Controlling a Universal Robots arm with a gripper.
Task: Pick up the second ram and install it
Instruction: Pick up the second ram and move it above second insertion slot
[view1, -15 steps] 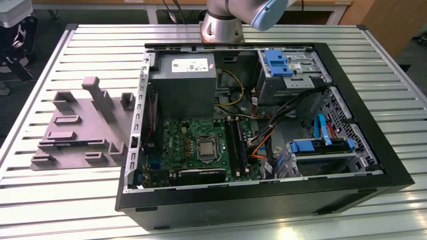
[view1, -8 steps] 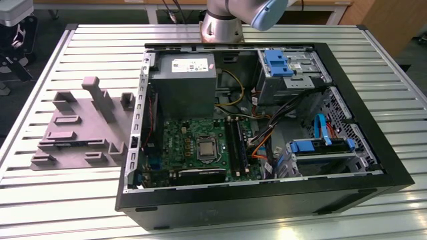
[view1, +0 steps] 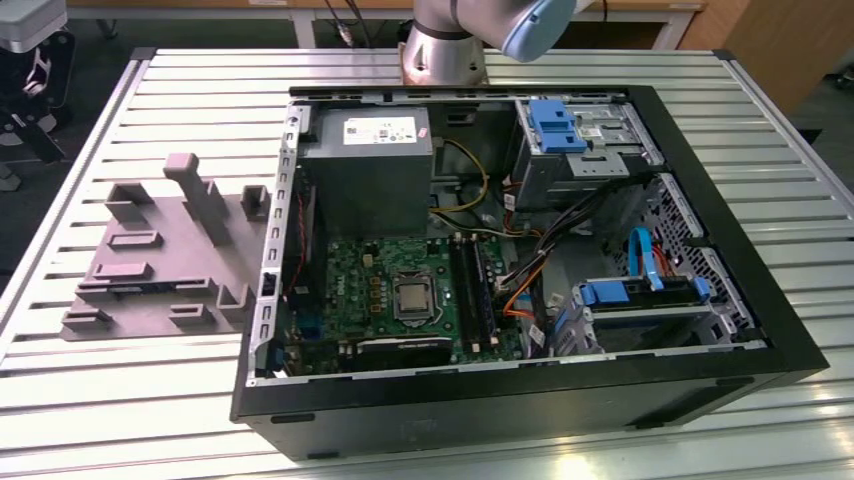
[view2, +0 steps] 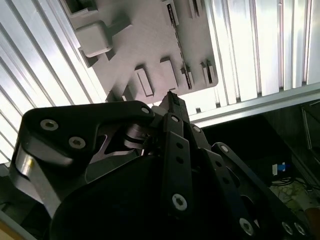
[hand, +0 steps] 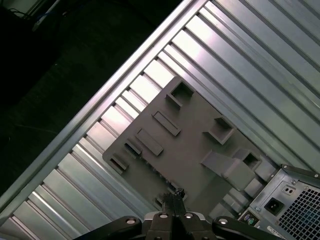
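Observation:
The second ram (view1: 144, 288) shows as a thin dark strip standing on edge in a slot near the front edge of the mauve-grey fixture (view1: 160, 230); in the second wrist view the ram (view2: 181, 50) runs along the fixture (view2: 145, 45). My gripper (hand: 174, 192) hangs high above the fixture (hand: 185, 140), its fingertips pressed together with nothing between them. In the second wrist view the gripper (view2: 171, 96) points down at the fixture's near end. On the motherboard (view1: 360, 290) in the open case, the long black socket rails (view1: 470, 290) lie beside the processor socket.
The open black computer case (view1: 747, 300) takes up the middle and the exterior view's right of the slatted metal table (view1: 134, 100). Inside are a grey power supply (view1: 367, 170), blue drive brackets (view1: 558, 125) and loose cables (view1: 521, 290). The arm's base (view1: 441, 50) stands behind the case.

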